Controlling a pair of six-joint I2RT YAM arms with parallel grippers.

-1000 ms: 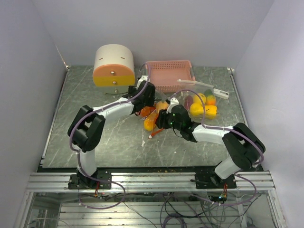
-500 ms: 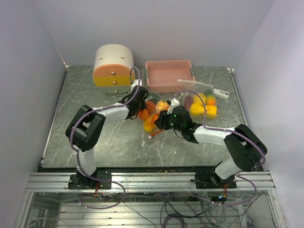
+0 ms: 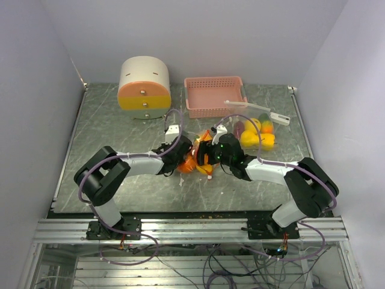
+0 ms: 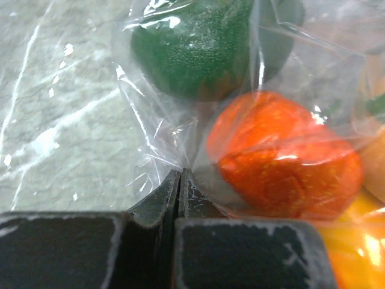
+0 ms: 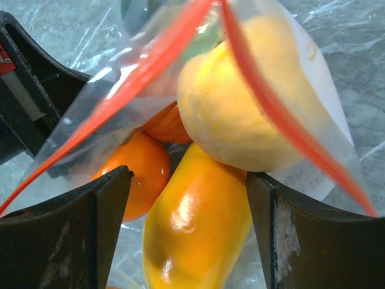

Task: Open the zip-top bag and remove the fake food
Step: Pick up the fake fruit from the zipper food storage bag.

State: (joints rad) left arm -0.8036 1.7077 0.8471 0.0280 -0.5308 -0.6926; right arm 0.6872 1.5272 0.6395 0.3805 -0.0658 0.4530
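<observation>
The zip-top bag [image 3: 196, 161] lies mid-table between both grippers, clear film with a red zip strip [image 5: 150, 66]. Fake food fills it: a green fruit [image 4: 192, 48], an orange-red one [image 4: 283, 162], a pale yellow one [image 5: 252, 102] and a round orange one [image 5: 132, 174]. My left gripper [image 4: 179, 177] is shut, with the bag's film [image 4: 150, 120] pinched at its tips. My right gripper [image 5: 187, 174] stands open at the bag's mouth, a glossy yellow-orange fruit [image 5: 192, 229] between its fingers [image 5: 90, 235] with a gap on the left side. In the top view the left gripper [image 3: 183, 158] and right gripper [image 3: 206, 158] face each other.
Several yellow and purple fruits [image 3: 257, 135] lie in a clear container right of the bag. A pink basket [image 3: 215, 95] stands behind, and a white tool [image 3: 258, 108] lies beside it. The round cream, orange and yellow drawer box [image 3: 144, 83] is at the back left.
The left arm swung from beside the basket toward me, down to the bag's left side, and its jaws went from open to shut on the film. The right jaws opened wider.
</observation>
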